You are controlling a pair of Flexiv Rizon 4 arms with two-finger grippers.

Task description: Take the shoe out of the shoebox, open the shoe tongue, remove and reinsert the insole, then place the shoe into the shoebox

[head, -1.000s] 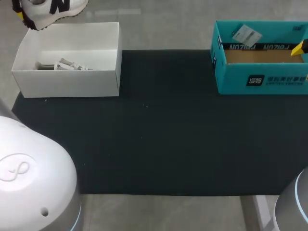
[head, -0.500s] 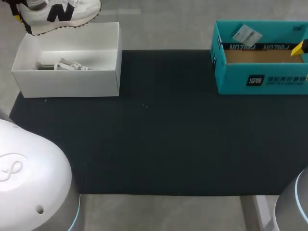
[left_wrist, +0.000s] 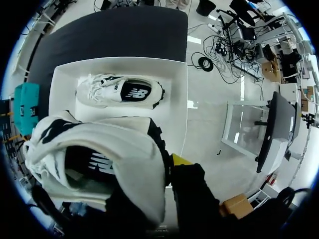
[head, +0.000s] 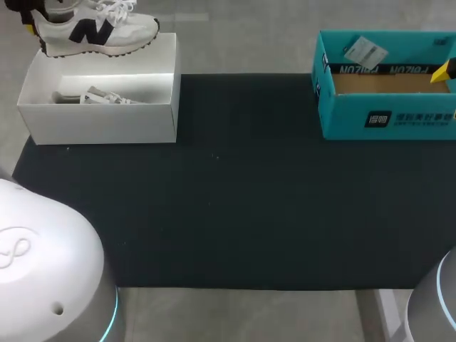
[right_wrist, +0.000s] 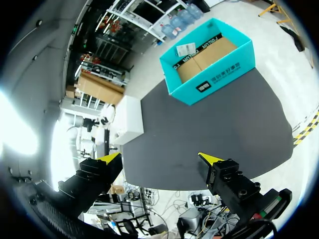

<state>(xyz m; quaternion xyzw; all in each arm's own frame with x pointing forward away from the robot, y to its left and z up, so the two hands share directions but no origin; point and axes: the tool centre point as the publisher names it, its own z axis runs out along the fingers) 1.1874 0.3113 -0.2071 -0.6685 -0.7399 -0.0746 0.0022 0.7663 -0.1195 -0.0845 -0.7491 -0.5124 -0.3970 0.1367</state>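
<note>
A white sneaker [head: 96,28] with a black logo hangs over the far rim of the white shoebox [head: 100,121] at the table's back left. My left gripper [head: 28,20] is shut on its heel. In the left wrist view the sneaker [left_wrist: 99,164] fills the space by the gripper [left_wrist: 167,167]; one yellow tip shows and the other is hidden by the heel. Below it the shoebox [left_wrist: 180,104] holds a second white shoe [left_wrist: 119,92]. My right gripper [right_wrist: 159,158] stands open and empty, high above the mat's near side. One of its fingertips [head: 444,70] shows at the head view's right edge.
A teal cardboard box [head: 385,117] stands open at the back right, with a white card [head: 365,50] lying in it; it also shows in the right wrist view [right_wrist: 209,84]. A black mat [head: 235,199] covers the middle of the table.
The left gripper has carried the sneaker rightward and further into the head view, over the shoebox's far rim. The right arm has not moved.
</note>
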